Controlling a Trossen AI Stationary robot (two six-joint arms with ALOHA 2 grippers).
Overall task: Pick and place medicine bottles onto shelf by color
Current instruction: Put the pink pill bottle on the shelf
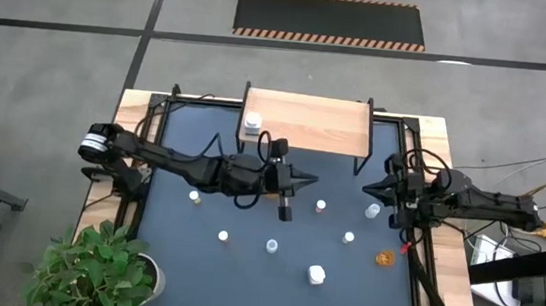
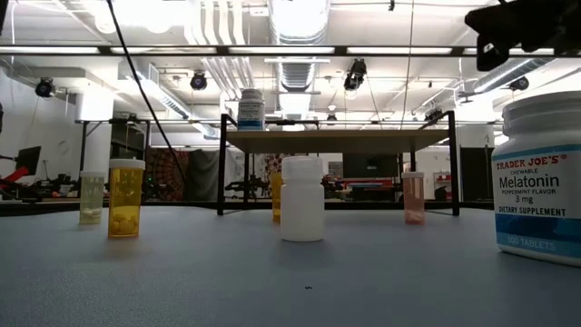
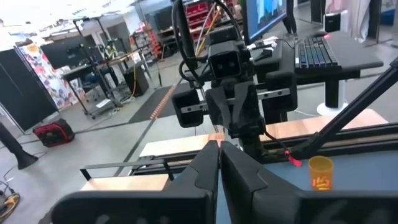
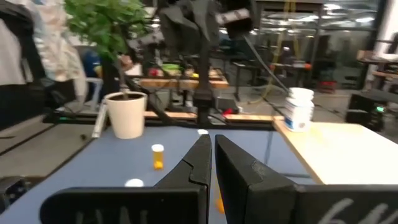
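The left claw (image 1: 312, 184), pinched shut and empty, hangs over mid-worktop; the right claw (image 1: 368, 189), likewise shut, waits by the shelf's (image 1: 306, 122) right leg. One white bottle (image 1: 253, 124) stands on the shelf; the other bottles (image 1: 316, 274) dot the mat nearer the plant side.

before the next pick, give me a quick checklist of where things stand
1. Left gripper free to pick: ok, shut and holding nothing, above the middle of the mat.
2. Right gripper free: ok, shut and holding nothing, waiting at the mat's right edge.
3. Shelf has room: ok, only one white bottle stands on it, near its left end.
4. Bottles left to sort: not ok, several stand scattered on the mat.
5. All bottles upright: ok, no bottle seems to lie on its side.
6. Jaws ready for a grasp: not ok, both need opening first.
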